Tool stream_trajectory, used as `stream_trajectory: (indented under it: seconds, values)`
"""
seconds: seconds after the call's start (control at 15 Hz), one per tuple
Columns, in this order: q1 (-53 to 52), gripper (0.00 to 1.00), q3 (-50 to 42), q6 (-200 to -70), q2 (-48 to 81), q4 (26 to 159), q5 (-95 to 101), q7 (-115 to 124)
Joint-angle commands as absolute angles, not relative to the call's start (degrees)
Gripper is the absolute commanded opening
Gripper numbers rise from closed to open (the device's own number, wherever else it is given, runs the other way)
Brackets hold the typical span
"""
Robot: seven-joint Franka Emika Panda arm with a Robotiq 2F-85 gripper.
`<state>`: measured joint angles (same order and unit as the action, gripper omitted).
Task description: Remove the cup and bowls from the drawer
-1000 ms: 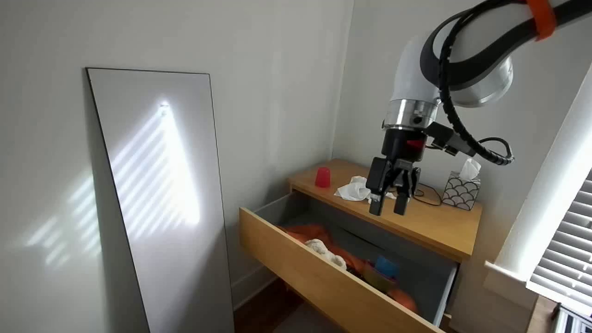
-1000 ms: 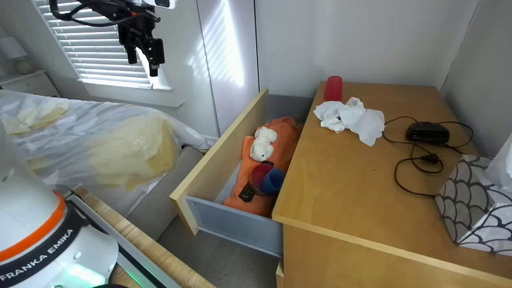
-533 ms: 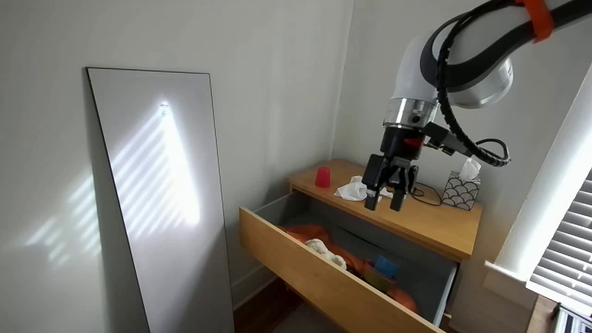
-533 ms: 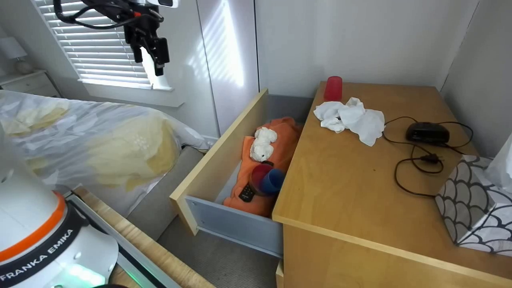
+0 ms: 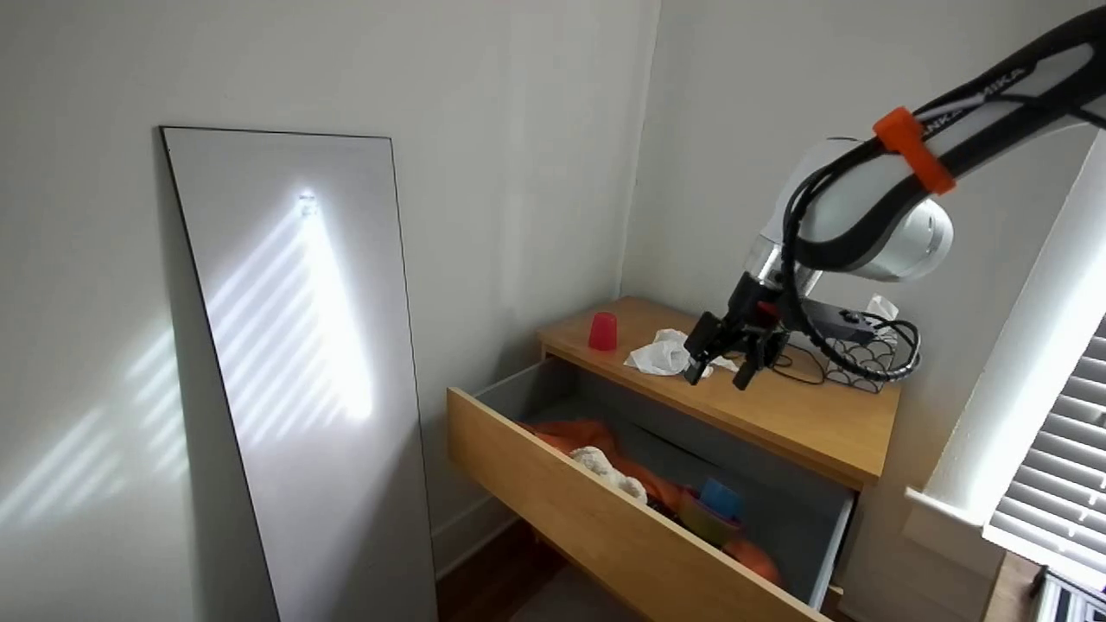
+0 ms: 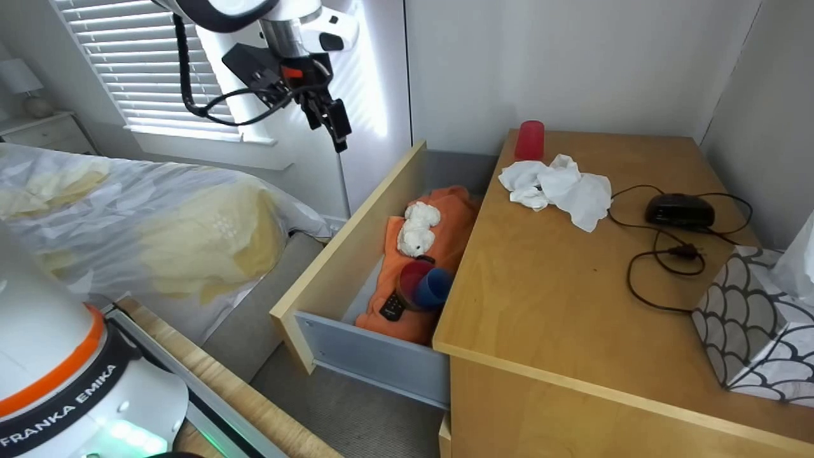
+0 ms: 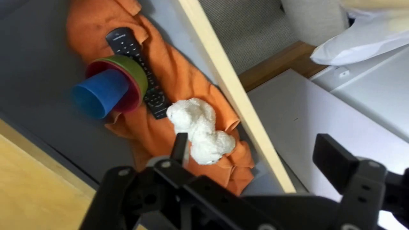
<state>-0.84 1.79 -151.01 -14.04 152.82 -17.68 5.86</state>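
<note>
Claw (image 7: 254,145) hangs in the air, fingers spread wide. Lower down stands the dresser (image 6: 572,305), its drawer (image 6: 381,359) pulled out; in an exterior view the front board (image 5: 596,527) partly hides what the wrist view sees. Orange cloth (image 7: 182,73) lies along the drawer, partly under nested bowls (image 7: 139,72), green around red. The wrist view shows most of the remote (image 7: 127,46); in an exterior view the bowls (image 6: 410,277) cover its middle. Tilted inside the bowls lies the blue cup (image 7: 105,89). In an exterior view the dresser's edge (image 6: 465,280) seems to meet it; the wrist view shows grey drawer between them. Cloth and remote separate bowls from board.
</note>
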Motion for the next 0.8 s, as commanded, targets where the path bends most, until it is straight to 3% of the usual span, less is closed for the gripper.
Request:
stream_trajectory:
  seconds: [0.0, 0.73]
  values:
    - [1.35, 1.0, 1.02, -159.34, -6.41, 153.06, -13.04, 7.99]
    - [4.49, 1.0, 0.47, -170.21, 14.26, 144.33, -17.7, -1.08]
